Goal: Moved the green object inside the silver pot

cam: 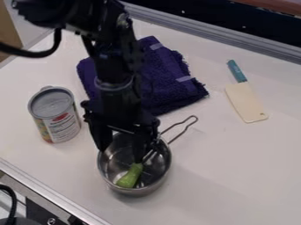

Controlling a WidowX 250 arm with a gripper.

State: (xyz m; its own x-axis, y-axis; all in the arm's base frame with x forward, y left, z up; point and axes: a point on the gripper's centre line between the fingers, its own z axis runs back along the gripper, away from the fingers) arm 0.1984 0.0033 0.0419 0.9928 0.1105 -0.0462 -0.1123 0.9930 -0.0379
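A white, metal-edged table is being overhung by the gripper, its fingers being held wide apart. Below, one green object is being cradled slantwise in one silver pot, its narrow end being pointed toward the gripper. One can is being supported left of it, one towel behind, one toy knife well right.

I have one camera; it looks from above, at a slant, down on the white table, rather near, facing toward its far metal edge.
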